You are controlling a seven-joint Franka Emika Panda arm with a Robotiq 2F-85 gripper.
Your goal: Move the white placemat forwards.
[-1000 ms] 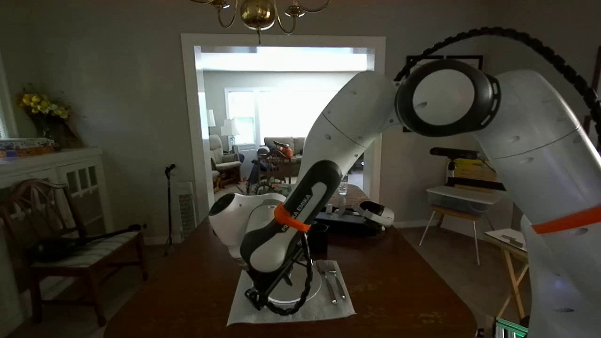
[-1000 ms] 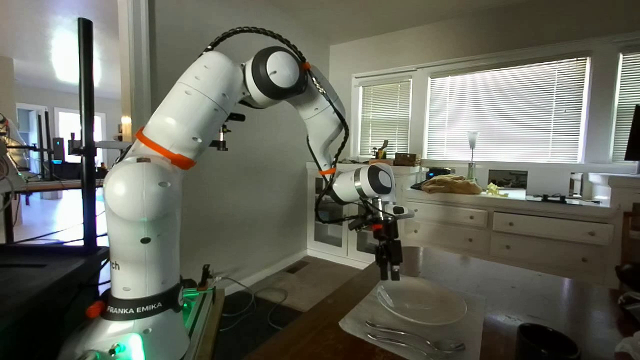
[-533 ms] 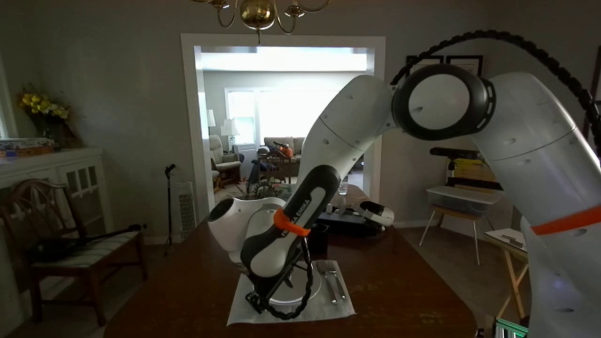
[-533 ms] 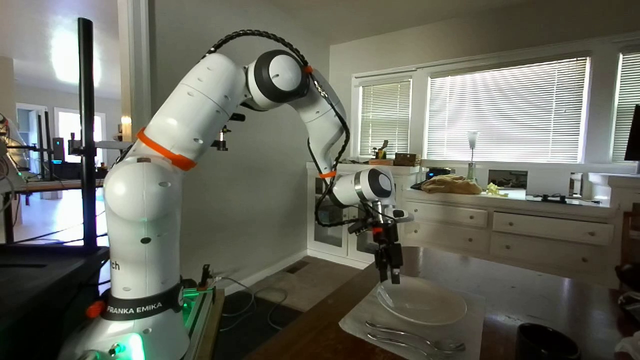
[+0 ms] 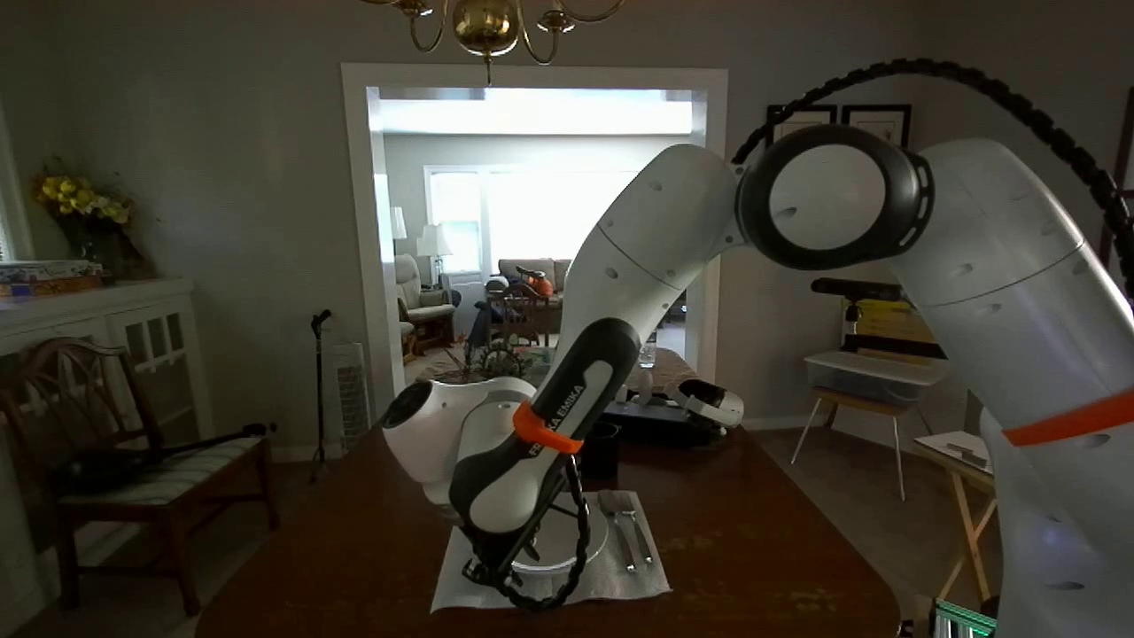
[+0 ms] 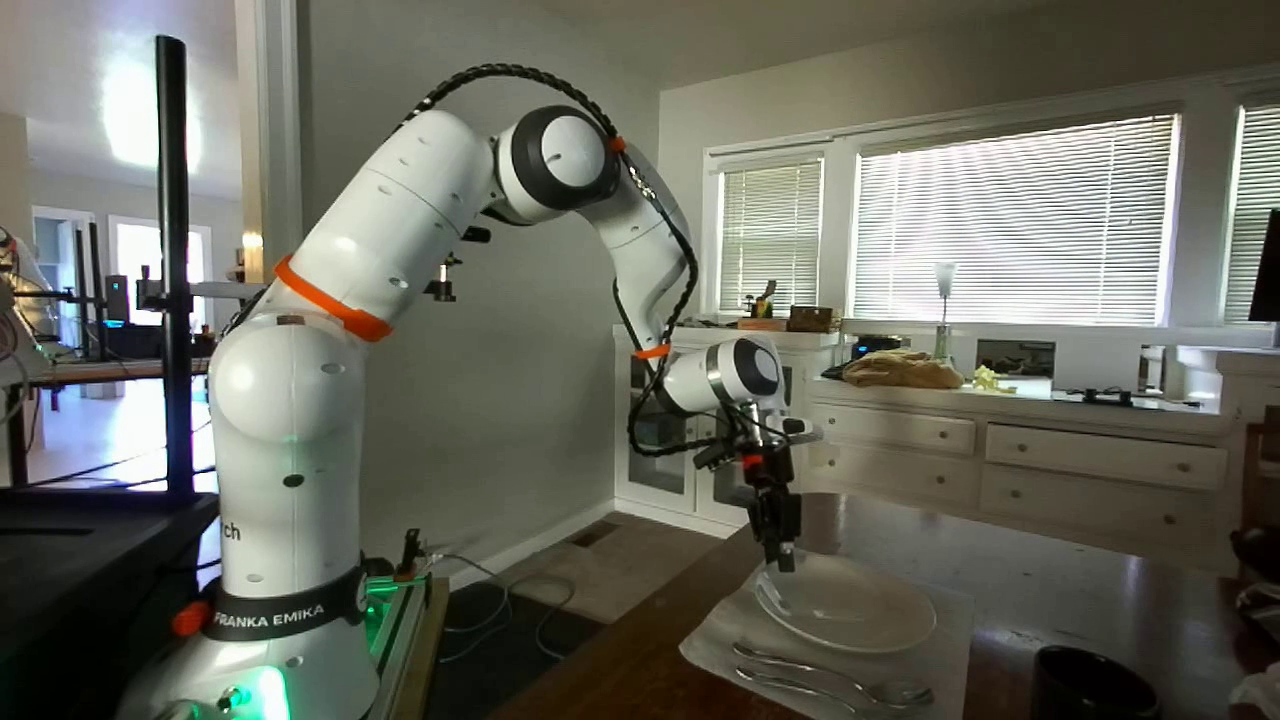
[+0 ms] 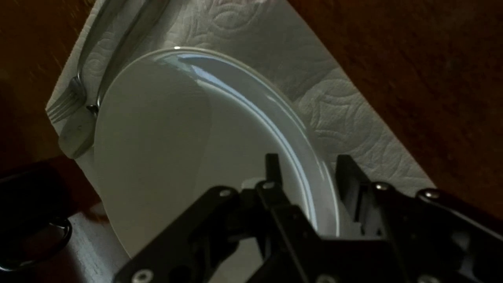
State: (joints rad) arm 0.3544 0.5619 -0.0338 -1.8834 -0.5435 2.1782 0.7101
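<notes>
One white placemat (image 7: 338, 110) beneath the plate (image 7: 169, 149), below the hand (image 7: 308, 163)

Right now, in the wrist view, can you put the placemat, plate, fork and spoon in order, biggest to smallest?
1. White placemat, widest across
2. Round plate
3. Fork and spoon: too alike to rank; both run off the top.

Mat (image 7: 334, 110) is showing white-grey, embossed with curved motifs. Plate (image 7: 157, 133) is gleaming white. Fork (image 7: 79, 88) and spoon (image 7: 77, 133) are shining silver. Fingers (image 7: 347, 175) are showing black; mug (image 6: 1092, 690) is matching. Tabletop (image 5: 762, 549) is showing reddish brown. Arm (image 6: 420, 185) is showing white, its bands (image 5: 540, 431) glowing orange. Chair seat (image 5: 182, 478) is carrying pale stripes.
</notes>
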